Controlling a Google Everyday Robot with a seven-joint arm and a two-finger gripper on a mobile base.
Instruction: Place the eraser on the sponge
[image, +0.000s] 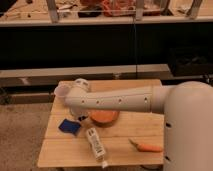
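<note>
A flat blue block (69, 126), which I take for the sponge, lies on the left part of the wooden table (125, 132). A white oblong thing with a label (95, 145) lies near the front edge, right of the blue block. My white arm (115, 100) reaches from the right across the table. The gripper (81, 118) hangs under the arm's bend, mostly hidden, just right of and above the blue block. A small dark thing, possibly the eraser, shows in its grasp.
An orange round thing (104, 118) sits mid-table, partly covered by the arm. A carrot (146, 147) lies at the front right. A pale cup (62, 91) stands at the table's left edge. Dark shelving runs behind the table.
</note>
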